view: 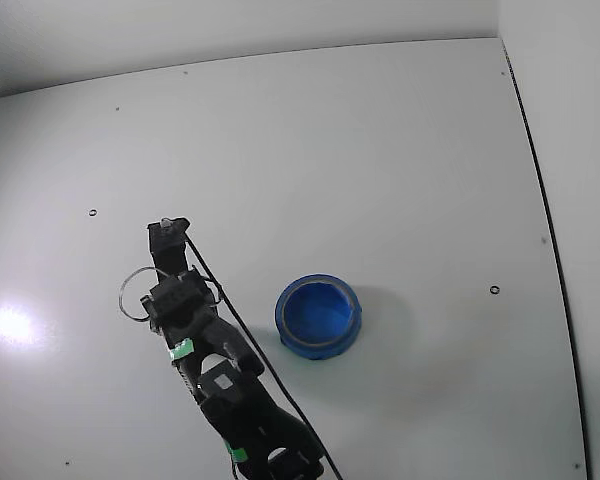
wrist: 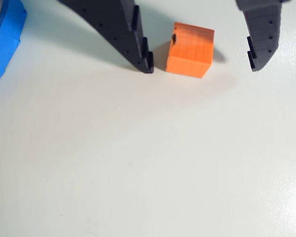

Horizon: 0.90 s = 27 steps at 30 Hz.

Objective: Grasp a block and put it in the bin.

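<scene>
Bin [view: 319,344] empty; block [wrist: 190,49] between fingers [wrist: 138,47].

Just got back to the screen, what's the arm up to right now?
The arm is lining up to grab the block. In the wrist view the open gripper straddles the small orange cube on the white table, one finger close beside it, the other finger well clear. Nothing is pinched yet and the cube sits flat on the table. The blue bin stands empty to the arm's right in the fixed view, where the arm hides the block.
</scene>
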{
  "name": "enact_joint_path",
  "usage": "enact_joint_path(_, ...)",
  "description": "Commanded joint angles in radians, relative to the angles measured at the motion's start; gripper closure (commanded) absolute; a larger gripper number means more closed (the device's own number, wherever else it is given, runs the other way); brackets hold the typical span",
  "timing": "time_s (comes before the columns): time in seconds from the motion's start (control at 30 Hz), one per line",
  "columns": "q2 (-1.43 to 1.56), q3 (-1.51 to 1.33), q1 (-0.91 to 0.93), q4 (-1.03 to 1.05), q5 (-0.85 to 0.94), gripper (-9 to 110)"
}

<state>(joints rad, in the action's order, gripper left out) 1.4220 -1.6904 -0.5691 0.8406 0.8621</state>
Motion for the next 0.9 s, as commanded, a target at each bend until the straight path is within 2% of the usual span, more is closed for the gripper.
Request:
enact_joint_path(0.0, 0.037, 0.077, 0.008, -0.015, 0.011, 73)
enact_joint_path(0.13, 0.038, 0.075, 0.009, -0.014, 0.012, 74)
enact_joint_path(0.2, 0.038, 0.075, 0.009, -0.014, 0.014, 77)
enact_joint_path(0.37, 0.040, 0.074, 0.011, -0.014, 0.000, 103)
enact_joint_path(0.5, 0.041, 0.074, 0.015, -0.012, -0.043, 98)
enact_joint_path(0.6, 0.058, 0.074, 0.052, -0.012, -0.092, 102)
enact_joint_path(0.87, 0.428, -0.084, 0.221, -0.025, -0.316, 101)
